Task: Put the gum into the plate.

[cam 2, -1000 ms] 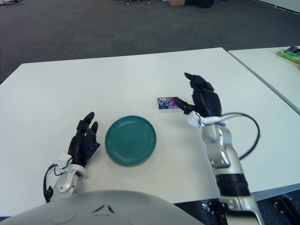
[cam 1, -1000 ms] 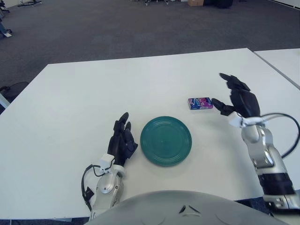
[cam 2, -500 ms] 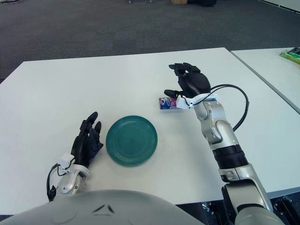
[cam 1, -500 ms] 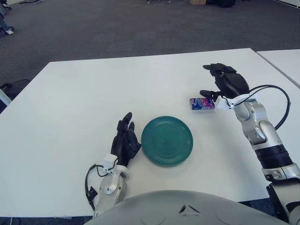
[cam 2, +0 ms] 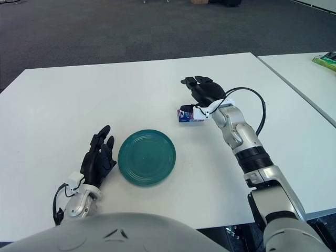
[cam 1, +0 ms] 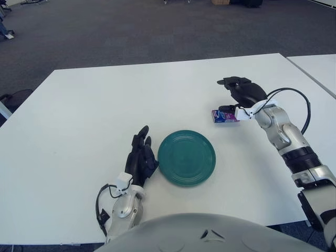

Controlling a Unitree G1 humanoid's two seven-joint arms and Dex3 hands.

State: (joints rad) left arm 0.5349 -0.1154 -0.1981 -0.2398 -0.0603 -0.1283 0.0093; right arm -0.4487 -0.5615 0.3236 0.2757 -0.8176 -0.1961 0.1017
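A small blue and pink gum pack (cam 1: 222, 116) lies on the white table (cam 1: 84, 115), up and to the right of a round teal plate (cam 1: 186, 157). My right hand (cam 1: 236, 94) hovers right over the pack with fingers spread, thumb reaching across above it to near its left end; it does not grip it. My left hand (cam 1: 139, 157) rests open on the table just left of the plate. The gum also shows in the right eye view (cam 2: 188, 116).
A second white table (cam 1: 315, 68) stands to the right across a narrow gap, with a green object (cam 2: 326, 60) on it. A black cable (cam 1: 302, 105) loops off my right forearm. Dark carpet lies beyond the far table edge.
My right hand has moved left and forward, from beside the gum's right end to directly over it. The gum, plate and left hand have not moved.
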